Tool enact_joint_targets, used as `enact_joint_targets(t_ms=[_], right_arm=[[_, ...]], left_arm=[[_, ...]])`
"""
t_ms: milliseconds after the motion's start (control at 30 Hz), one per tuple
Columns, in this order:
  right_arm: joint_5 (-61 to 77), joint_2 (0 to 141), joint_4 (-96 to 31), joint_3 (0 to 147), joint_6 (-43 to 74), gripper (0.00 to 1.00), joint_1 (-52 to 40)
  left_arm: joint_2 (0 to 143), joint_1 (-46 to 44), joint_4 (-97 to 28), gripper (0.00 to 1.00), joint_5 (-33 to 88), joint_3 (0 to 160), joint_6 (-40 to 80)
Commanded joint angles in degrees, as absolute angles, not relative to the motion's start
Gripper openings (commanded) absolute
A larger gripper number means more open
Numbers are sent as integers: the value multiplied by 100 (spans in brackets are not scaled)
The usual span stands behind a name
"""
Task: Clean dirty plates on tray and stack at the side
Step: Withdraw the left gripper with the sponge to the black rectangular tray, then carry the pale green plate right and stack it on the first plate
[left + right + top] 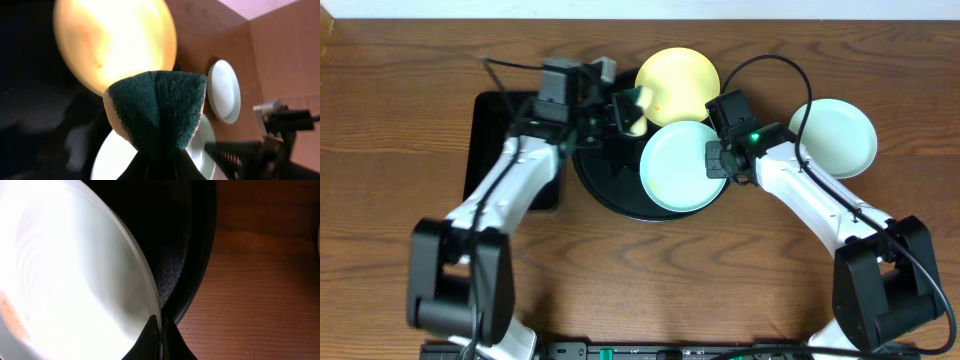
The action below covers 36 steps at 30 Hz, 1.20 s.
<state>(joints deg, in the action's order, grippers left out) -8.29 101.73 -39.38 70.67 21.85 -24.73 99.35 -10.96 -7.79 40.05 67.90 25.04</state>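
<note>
One blue-green plate (675,165), on the tray (605,185), is pinched by our right pincer (161,330); our left pincer (625,108) (clamping a sponge (157,107)) hangs at the yellow plate (682,75).

**Count of the things at the table**

There are 3 small round shallow plates. 2 of them are pale blue-green, the first blue-green plate (675,165) and the second blue-green plate (835,138), and 1 is the pale yellow plate (677,75). There are 2 black trays: 1 large round glossy black tray (605,185) and 1 smaller rectangular black tray (490,130). There is 1 yellow sponge with a dark green scouring face (160,107). There are 2 white and black robot arms, the left arm (510,190) and the right arm (810,195), and 1 brown wooden table (400,90).
</note>
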Motion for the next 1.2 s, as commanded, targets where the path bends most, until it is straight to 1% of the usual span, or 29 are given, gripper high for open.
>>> enact_joint_targets(t_ms=[0,167,267,400,533,667,800,900,1067,1167], right_arm=[[-768,10235,-3938,7041,2084,1,-2622],[-766,10235,-3929,7041,2051,1,-2622],[-766,10208,-3900,7081,2051,1,-2624],[-775,10077,-3946,7354,2036,1,-2624],[-998,9961,-3885,7745,1916,1,-2646],[-1194,9959,-3811,8197,1638,1,-2764],[-1789,9959,-3395,8364,1079,1,-3074],[-2630,9966,-3081,8361,565,1,-3454],[-4023,9990,-2486,8357,-8,1,-4136],[-4788,10047,-2285,8357,-32,1,-4425]], left_arm=[[9747,-777,-1367,7,4047,6877,2174],[9577,-248,-3072,7,4045,6877,1575],[9454,145,-3717,7,3841,6877,1197],[9236,746,-4032,8,3168,6875,1087],[9166,1109,-4091,8,3120,6875,878],[9166,1184,-4296,8,3085,6871,760],[9166,1184,-4517,8,2598,6869,515],[9166,1184,-4644,8,2132,6869,513],[9166,1184,-4665,8,2084,6858,515],[9166,1184,-4668,8,2084,6847,513]])
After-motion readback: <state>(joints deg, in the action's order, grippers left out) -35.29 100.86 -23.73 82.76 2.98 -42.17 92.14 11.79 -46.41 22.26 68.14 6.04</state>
